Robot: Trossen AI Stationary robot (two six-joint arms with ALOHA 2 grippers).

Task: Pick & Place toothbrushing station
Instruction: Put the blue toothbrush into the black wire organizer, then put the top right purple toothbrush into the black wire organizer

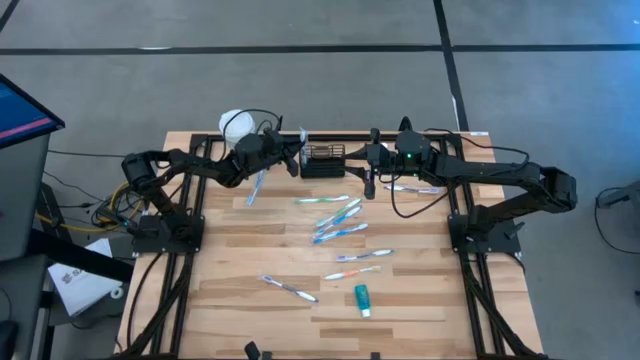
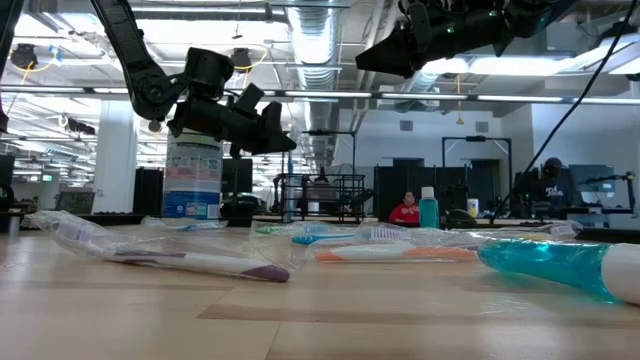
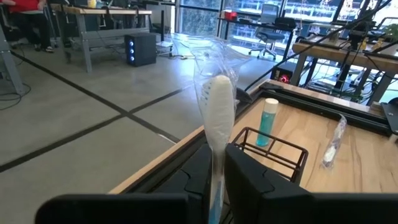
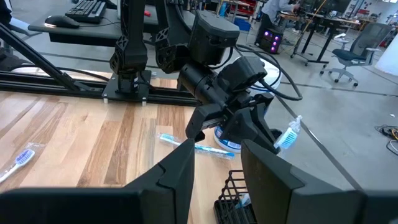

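- We saw the left end effector (image 1: 297,150) gripping a wrapped toothbrush (image 3: 217,118) just beside the basket (image 1: 322,160).
- Right end effector (image 1: 371,172), open, hovered beside it.
- Basket: light, stiff wire; grip its rim.

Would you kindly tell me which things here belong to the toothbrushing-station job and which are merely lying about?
Job in hand:
- black wire-mesh basket
- wrapped toothbrush gripped in the left pincer
- wrapped toothbrushes loose on the table
- small bottle of teal liquid
- right pincer, beside the basket

Lying about:
- white-lidded canister
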